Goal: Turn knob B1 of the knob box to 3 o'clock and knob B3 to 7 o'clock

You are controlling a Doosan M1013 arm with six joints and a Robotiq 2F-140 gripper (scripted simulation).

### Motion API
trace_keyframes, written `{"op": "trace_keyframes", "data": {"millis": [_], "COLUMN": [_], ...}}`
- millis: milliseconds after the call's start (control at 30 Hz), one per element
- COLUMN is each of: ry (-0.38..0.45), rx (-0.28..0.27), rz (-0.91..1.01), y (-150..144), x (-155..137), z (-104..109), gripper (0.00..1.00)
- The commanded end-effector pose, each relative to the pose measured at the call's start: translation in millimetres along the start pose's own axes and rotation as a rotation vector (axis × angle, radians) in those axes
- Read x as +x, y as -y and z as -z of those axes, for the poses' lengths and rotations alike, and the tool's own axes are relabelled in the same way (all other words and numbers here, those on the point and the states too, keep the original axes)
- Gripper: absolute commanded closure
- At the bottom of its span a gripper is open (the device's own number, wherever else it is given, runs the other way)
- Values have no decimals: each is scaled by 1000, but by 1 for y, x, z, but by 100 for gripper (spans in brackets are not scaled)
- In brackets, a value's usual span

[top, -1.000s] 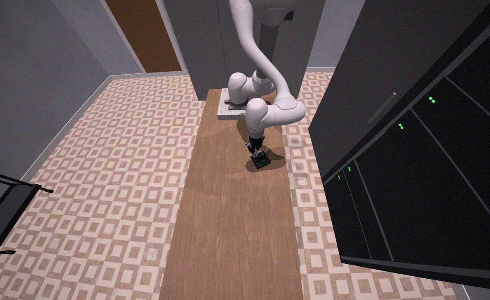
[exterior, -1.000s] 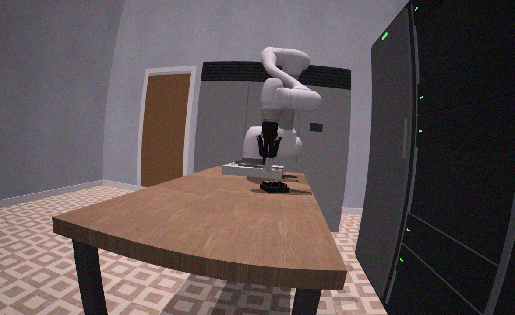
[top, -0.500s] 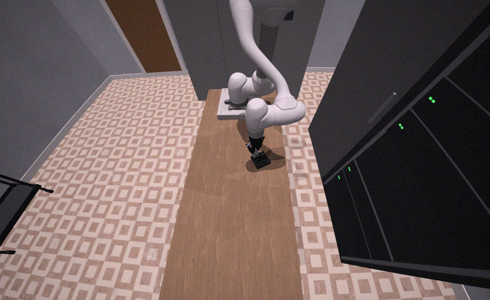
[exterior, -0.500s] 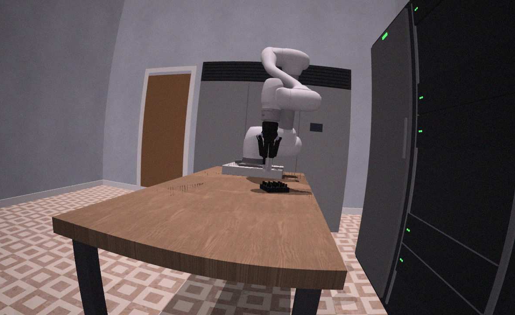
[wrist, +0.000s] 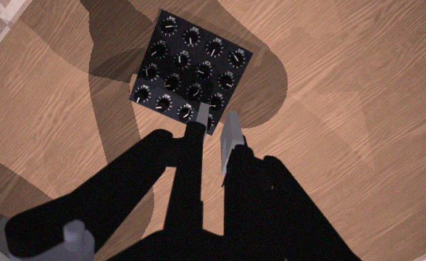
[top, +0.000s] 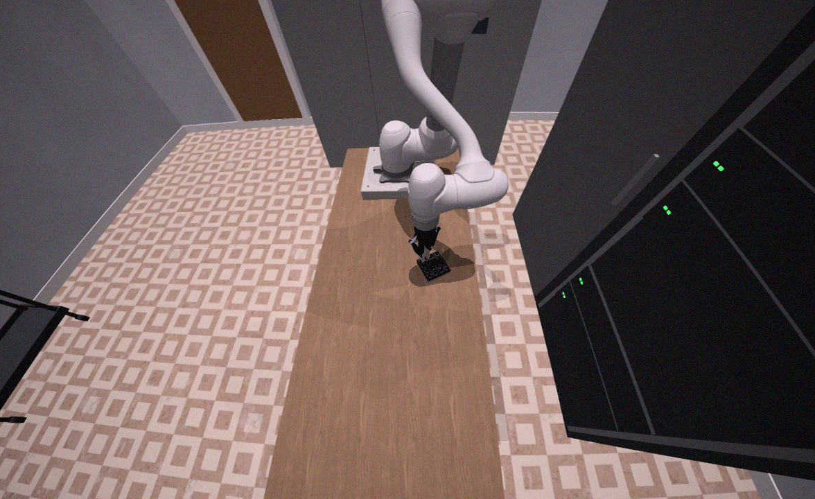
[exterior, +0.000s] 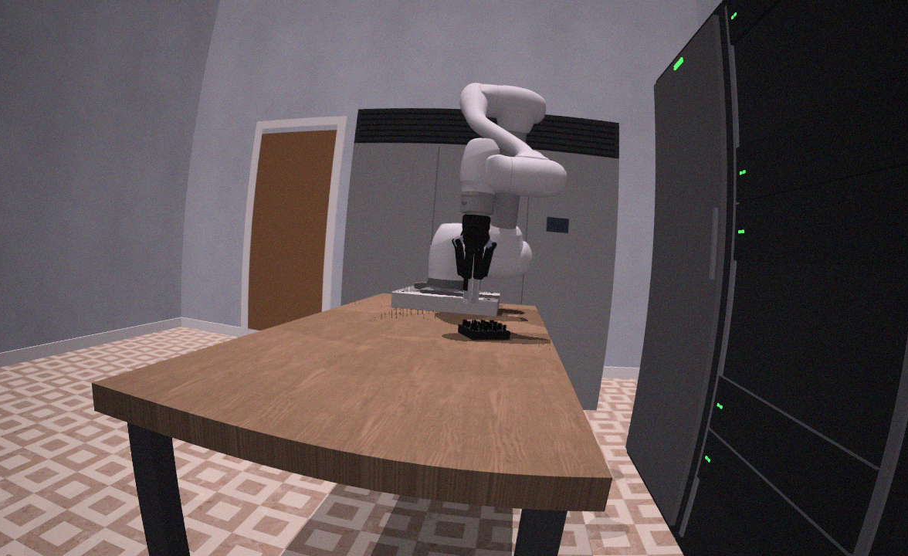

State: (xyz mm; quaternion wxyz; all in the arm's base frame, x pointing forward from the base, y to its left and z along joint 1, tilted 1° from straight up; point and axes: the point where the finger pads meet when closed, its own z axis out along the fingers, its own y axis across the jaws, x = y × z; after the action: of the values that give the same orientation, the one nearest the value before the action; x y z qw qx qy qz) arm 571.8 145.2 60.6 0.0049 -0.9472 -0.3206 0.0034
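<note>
1. So the claw is up above the knob box, fingers slightly apart with nothing between them. The box sits on the table.
2. Key bit: in the wrist view knob B1 shows just past the fingertips, roughly between them. I'd guess it's the next target — mostly a drop plus a small sideways fix. Knob B3 is further left in that view, two knobs along.
3. Hard to see: the left-hand finger in that view covers part of knob A1, row B is in shadow, and B3's line is murky. Socket — can't spot it. Top and exterior views are too small for knob lines.
</note>
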Motion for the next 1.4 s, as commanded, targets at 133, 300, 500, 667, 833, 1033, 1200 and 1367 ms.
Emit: {"op": "trace_keyframes", "data": {"millis": [133,300,500,667,833,1033,1200,1367], "ry": [0,0,0,0,0,0,0,0], "rx": [0,1,1,1,1,1,1,1], "rz": [0,0,0,0,0,0,0,0], "y": [0,0,0,0,0,0,0,0], "x": [0,0,0,0,0,0,0,0], "z": [-2,-6,-12,-16,-23,-31,-34,-39], "gripper": [88,88,88,88,88,88,88,88]}}
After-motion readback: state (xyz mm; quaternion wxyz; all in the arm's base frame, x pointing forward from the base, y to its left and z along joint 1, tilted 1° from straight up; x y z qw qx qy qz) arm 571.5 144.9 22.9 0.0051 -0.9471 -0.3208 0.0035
